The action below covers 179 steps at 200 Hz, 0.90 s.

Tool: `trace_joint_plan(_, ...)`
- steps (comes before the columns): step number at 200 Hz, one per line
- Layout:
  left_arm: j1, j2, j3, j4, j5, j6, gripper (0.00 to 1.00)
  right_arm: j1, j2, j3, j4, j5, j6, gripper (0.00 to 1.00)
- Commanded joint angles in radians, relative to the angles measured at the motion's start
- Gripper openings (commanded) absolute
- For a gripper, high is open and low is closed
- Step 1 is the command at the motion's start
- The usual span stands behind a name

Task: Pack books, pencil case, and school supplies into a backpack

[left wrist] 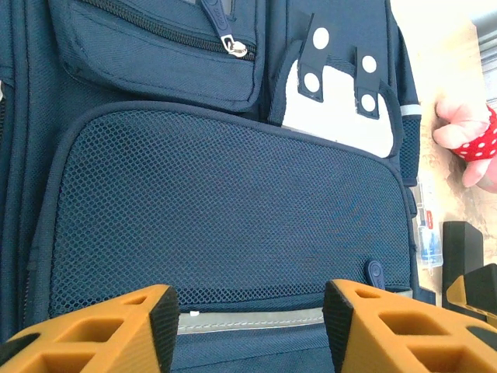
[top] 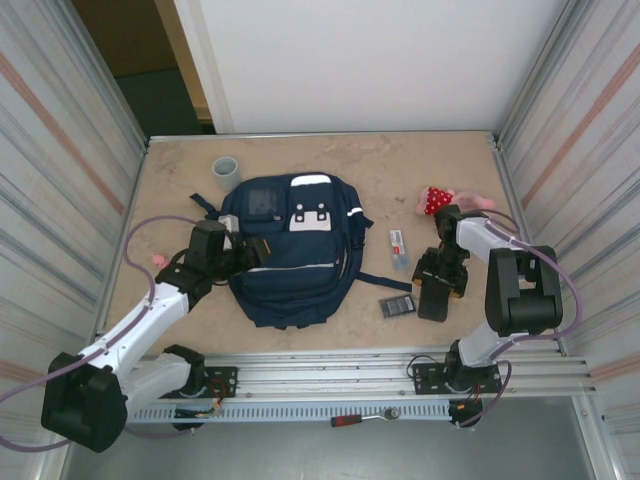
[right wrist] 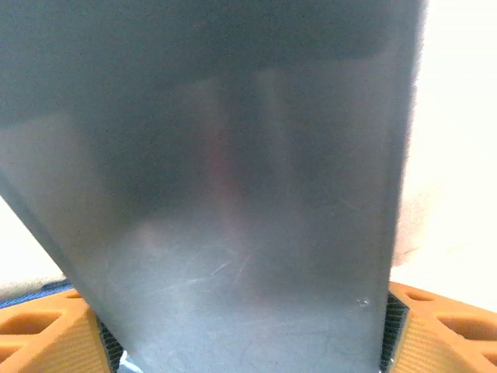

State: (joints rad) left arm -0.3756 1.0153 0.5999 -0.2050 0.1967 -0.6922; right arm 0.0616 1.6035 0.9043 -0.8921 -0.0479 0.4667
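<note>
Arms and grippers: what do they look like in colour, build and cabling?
Both arms, left arm and right arm, have white links with black joint housings, each trailing a looped pale lilac cable. The left gripper and right gripper carry orange fingers with latticed cut-outs and black pads.

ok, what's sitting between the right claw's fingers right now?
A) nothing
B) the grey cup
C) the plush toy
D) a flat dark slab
D: the right wrist view shows a flat dark slab running up between the jaws of the right claw. In the top view, the grey cup and the plush toy lie apart from that claw.
</note>
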Motion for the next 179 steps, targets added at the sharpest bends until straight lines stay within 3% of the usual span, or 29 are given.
trace_joint_plan(1, -0.008, -0.005, -0.005, 0.008, -0.013, -0.005, 0.54, 0.002, 0.014, -0.007, -0.030, -0.011, 0.008, 0.76)
trace_joint_plan(19, -0.008, 0.002, -0.002, 0.007, -0.010, -0.003, 0.54, -0.012, 0.039, -0.005, -0.028, -0.013, 0.005, 0.88)
trace_joint_plan(48, -0.008, -0.001, 0.009, 0.007, -0.009, 0.045, 0.54, -0.023, 0.069, -0.002, -0.004, -0.016, -0.008, 0.89)
trace_joint_plan(61, -0.009, -0.011, 0.019, 0.013, 0.001, 0.108, 0.56, -0.030, 0.084, 0.000, 0.004, -0.017, -0.015, 0.85)
trace_joint_plan(81, -0.009, -0.045, 0.033, 0.017, 0.014, 0.225, 0.56, -0.030, 0.078, 0.003, 0.002, -0.006, -0.020, 0.71)
trace_joint_plan(105, -0.011, -0.083, 0.061, 0.014, 0.060, 0.426, 0.57, -0.031, -0.017, 0.001, 0.001, -0.024, -0.021, 0.66)
trace_joint_plan(129, -0.055, -0.082, 0.103, -0.013, 0.172, 0.754, 0.59, -0.038, -0.198, 0.004, 0.011, -0.062, -0.034, 0.63)
trace_joint_plan(165, -0.227, 0.043, 0.191, -0.179, 0.082, 1.217, 0.68, -0.060, -0.445, 0.023, 0.030, -0.157, -0.053, 0.62)
trace_joint_plan(179, -0.274, 0.123, 0.218, -0.226, 0.023, 1.336, 0.77, -0.062, -0.527, 0.007, 0.061, -0.186, -0.042, 0.62)
